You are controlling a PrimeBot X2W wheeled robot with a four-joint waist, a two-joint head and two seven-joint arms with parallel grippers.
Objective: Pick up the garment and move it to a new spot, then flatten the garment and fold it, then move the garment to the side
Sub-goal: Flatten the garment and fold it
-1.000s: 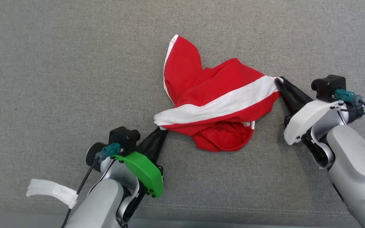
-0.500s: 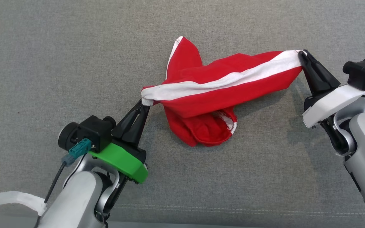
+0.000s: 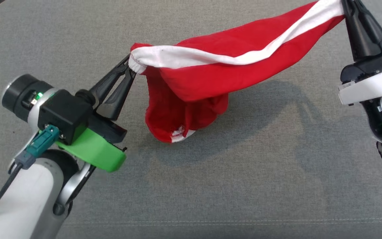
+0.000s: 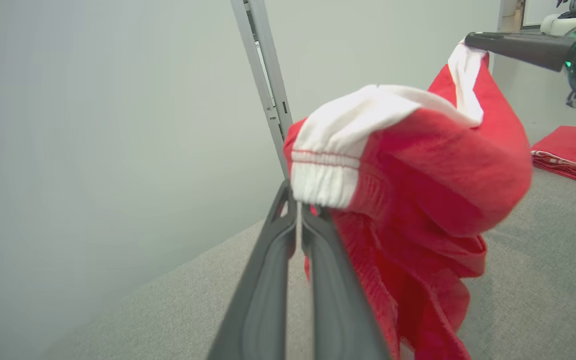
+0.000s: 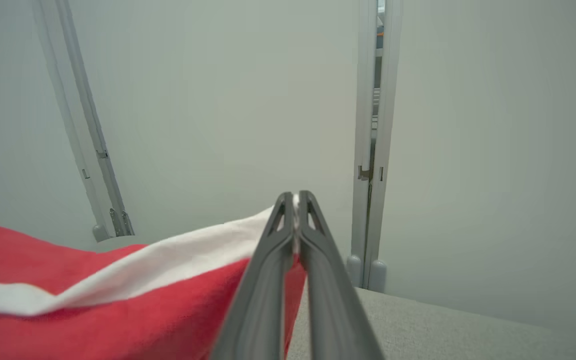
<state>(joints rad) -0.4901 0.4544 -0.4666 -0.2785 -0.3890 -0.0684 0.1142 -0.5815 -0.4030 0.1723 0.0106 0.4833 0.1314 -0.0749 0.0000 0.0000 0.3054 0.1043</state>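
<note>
The broad grey woven upholstered surface (image 3: 211, 192) lies under everything. Its stitched near edge runs along the bottom of the head view, and a rounded far-left corner sits at the top. Above its far half hangs the red cloth garment with a white side stripe (image 3: 211, 76), strung by that stripe between the two arms, its right end higher than its left. A loose pouch of red sags from the left part toward the middle of the surface. I cannot tell whether its lowest fold touches the weave. In the left wrist view a flat-folded red garment (image 4: 573, 147) rests on the surface past the right gripper.

The left gripper (image 3: 129, 66) has its fingers pressed together on the gathered left end of the stripe. The right gripper (image 3: 344, 5), at the top edge of the head view, pinches the right end the same way.

The main risk is the thin hold: each pair of fingers bites only a narrow bit of cloth. If the arms draw wider apart, the stripe could snap free at one end and the cloth would drop in a heap. The sagging pouch could also drag on the rough weave during a carry and land bunched or twisted, which would make flattening harder. A set-down too far right might rumple the folded piece.
</note>
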